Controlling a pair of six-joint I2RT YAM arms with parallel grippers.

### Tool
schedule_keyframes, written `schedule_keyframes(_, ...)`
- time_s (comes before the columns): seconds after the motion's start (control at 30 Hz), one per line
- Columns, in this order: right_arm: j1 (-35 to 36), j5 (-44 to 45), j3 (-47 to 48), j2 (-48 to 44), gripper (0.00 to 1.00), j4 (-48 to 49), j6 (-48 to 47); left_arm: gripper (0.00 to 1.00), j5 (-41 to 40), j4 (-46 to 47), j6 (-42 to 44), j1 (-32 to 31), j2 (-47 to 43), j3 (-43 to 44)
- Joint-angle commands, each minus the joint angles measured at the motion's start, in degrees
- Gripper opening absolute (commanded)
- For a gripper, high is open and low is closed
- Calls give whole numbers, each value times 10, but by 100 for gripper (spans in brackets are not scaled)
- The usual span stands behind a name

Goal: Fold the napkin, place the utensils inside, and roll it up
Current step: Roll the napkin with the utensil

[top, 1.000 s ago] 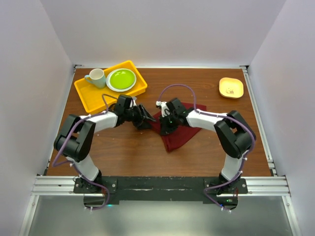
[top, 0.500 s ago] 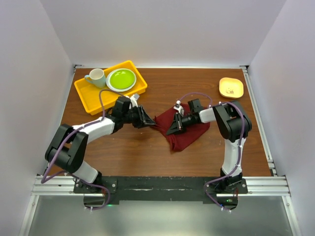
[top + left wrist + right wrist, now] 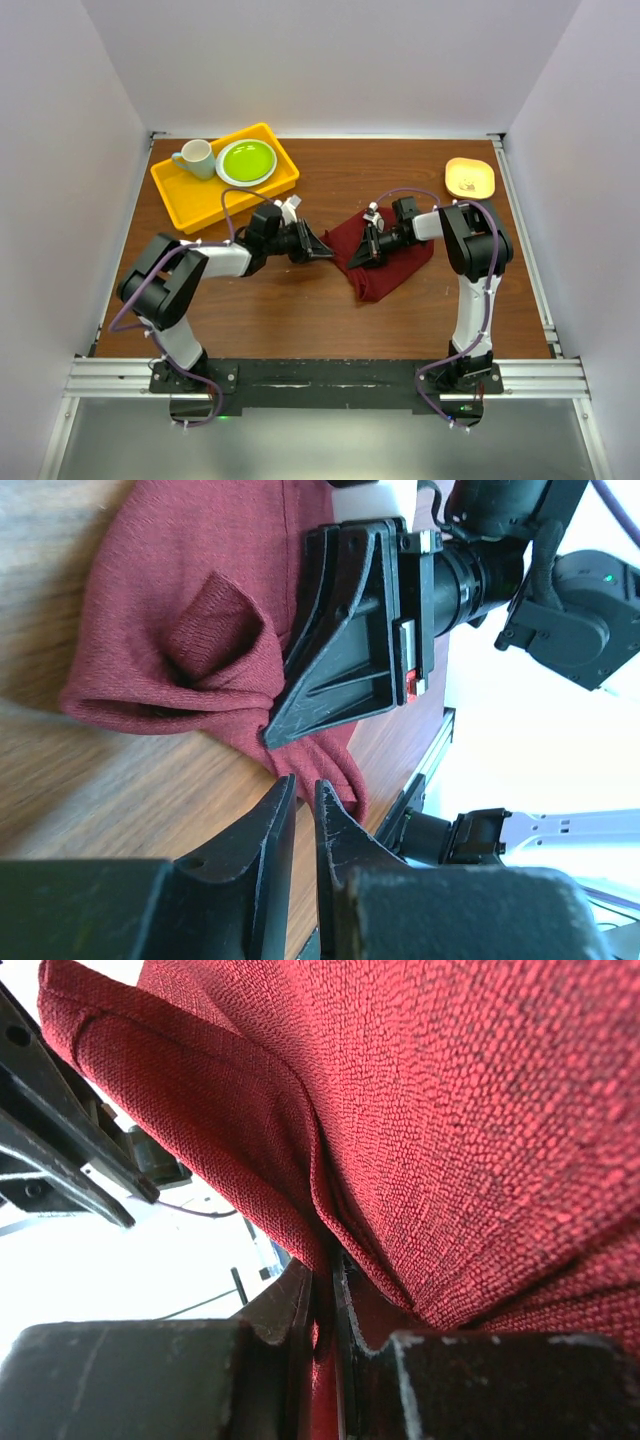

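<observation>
The maroon napkin (image 3: 390, 262) lies bunched on the table right of centre; it also shows in the left wrist view (image 3: 180, 610) and fills the right wrist view (image 3: 450, 1110). My right gripper (image 3: 358, 256) lies low at the napkin's left edge, shut on a fold of the cloth (image 3: 325, 1270). My left gripper (image 3: 328, 253) points right, just left of the napkin's left edge; its jaws stand nearly together with nothing between them (image 3: 304, 790), just short of the cloth. The fork is out of view.
A yellow tray (image 3: 190, 195) at the back left holds a green plate (image 3: 247, 160) and a pale green mug (image 3: 197, 158). A small yellow dish (image 3: 469, 178) sits at the back right. White walls enclose the table.
My left gripper has moved right toward the napkin. My right gripper has shifted right, dragging the napkin with it.
</observation>
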Motion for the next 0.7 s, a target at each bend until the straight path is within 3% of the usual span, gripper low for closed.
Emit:
schedule_keyframes(0.0, -8, 108, 1, 35, 0, -70, -18, 17, -3, 23, -17, -20, 18, 18)
schedule_keyframes(0.33, -9, 155, 6, 49, 0, -105, -42, 9, -7, 217, -117, -49, 98, -2)
schedule_keyframes(0.67, -10, 149, 8, 50, 0, -109, -52, 1, -43, 356, -152, -48, 181, 12)
